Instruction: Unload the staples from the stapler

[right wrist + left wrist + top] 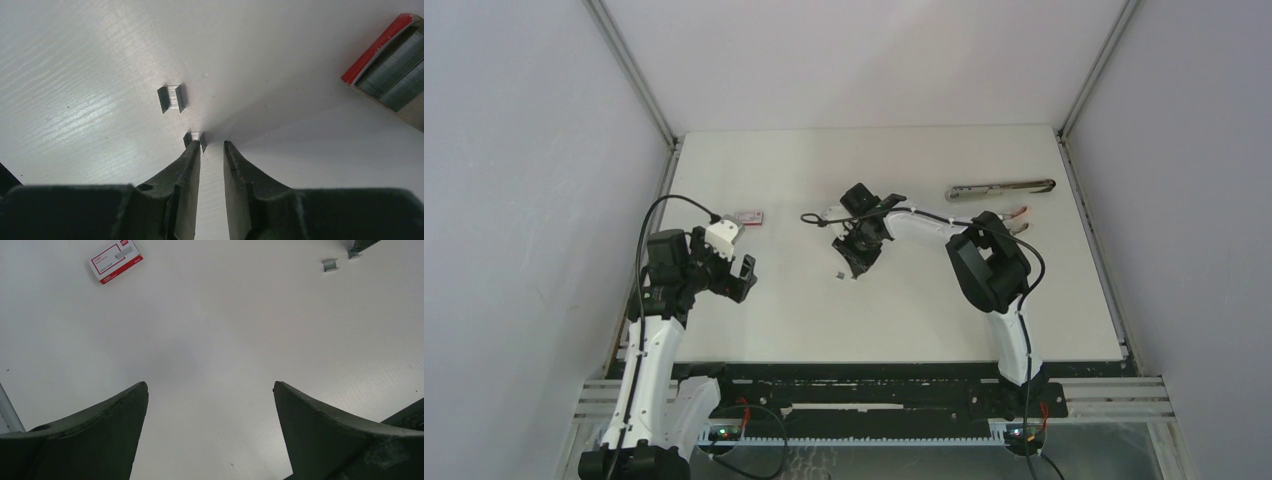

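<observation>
The work looks to be at the gathering stage, since staples point(171, 98) lie loose on the table point(75, 60) rather than in the stapler point(999, 190), which I take to be the long grey bar well apart from the right claw point(212, 145), off past its elbow. One short strip sits ahead of that claw and a little to its left. A nearer strip point(195, 136) lies right at the tip of its left finger, its right wall reaching into the gap; whether it touches the finger I cannot tell. The claw's jaws stand close together with a narrow slit between them, and that wall shows in the mouth of the slit, but the claw holds nothing. An open box of staples point(395, 65) lies well off to its right. The left claw point(210, 385) hangs spread wide over bare table, with a small red-and-white box point(116, 261) far ahead on its left. To pick up the nearer strip, I judge the right claw need only go on closing to pinch its right wall.
</observation>
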### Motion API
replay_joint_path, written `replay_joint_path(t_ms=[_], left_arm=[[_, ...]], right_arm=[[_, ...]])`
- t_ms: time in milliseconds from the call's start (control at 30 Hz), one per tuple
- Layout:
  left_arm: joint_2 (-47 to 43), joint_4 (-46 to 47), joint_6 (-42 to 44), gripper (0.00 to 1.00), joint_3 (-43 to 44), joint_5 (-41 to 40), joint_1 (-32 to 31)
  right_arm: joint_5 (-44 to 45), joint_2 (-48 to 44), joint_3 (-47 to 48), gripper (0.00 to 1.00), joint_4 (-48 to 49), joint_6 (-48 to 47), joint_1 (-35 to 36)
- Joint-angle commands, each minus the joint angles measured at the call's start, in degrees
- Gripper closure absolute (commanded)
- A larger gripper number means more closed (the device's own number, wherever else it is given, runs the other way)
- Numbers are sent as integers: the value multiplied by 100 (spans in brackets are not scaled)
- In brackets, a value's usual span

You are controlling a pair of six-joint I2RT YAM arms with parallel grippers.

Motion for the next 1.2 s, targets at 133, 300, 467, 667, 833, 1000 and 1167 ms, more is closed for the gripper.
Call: replay_joint_path(t_ms=[133,300,467,667,833,1000,1167], left_arm=[[-57,150,-14,0,-107,64,52],[-34,159,-14,0,-105,72,53],[-10,166,-14,0,-105,72,52],[35,166,-21,0,-105,59,54],[36,161,-29,0,-99,54,54],[63,177,-27,0,-97,54,51],[77,179,-22,0,-105,56,54]], right_arm=[[75,90,274,87,-19,-114,117],[60,75,309,100,-31,-101,120],[273,-97,383,100,45,48,67],[920,-226,895,100,190,514,-299],[1292,26,1487,100,219,767,-649],[1590,370,1885,100,200,833,-716],[1784,618,2027,100,238,900,-678]])
